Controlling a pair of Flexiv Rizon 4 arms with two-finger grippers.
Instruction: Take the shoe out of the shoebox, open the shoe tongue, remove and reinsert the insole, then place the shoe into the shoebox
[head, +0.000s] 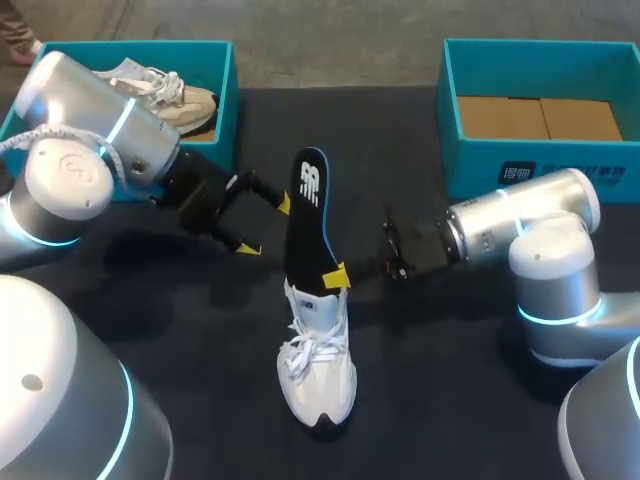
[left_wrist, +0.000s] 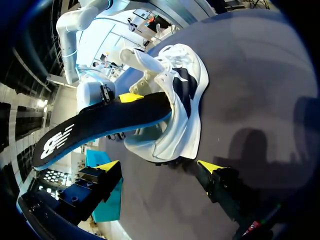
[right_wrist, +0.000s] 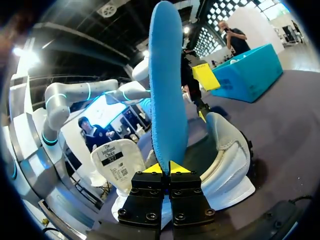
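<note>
A white shoe (head: 317, 375) stands on the dark table, toe toward me. Its insole (head: 308, 210), black on top with a blue underside (right_wrist: 167, 85), sticks up out of the shoe's opening. My right gripper (head: 337, 277) is shut on the insole's lower end, just above the shoe's collar (right_wrist: 227, 155); in its own view the yellow tips (right_wrist: 164, 168) pinch the blue edge. The shoe's tongue (right_wrist: 120, 160) stands up. My left gripper (head: 266, 226) stands open beside the insole's upper part, touching nothing. Seen from the left wrist, the shoe (left_wrist: 180, 95) and insole (left_wrist: 100, 125) lie ahead of the open left gripper (left_wrist: 159, 166).
A teal shoebox (head: 225, 70) at the back left holds a beige shoe (head: 180, 100). A second teal shoebox (head: 520, 165) at the back right holds brown cardboard (head: 540, 118). Bare dark tabletop lies in front of and around the white shoe.
</note>
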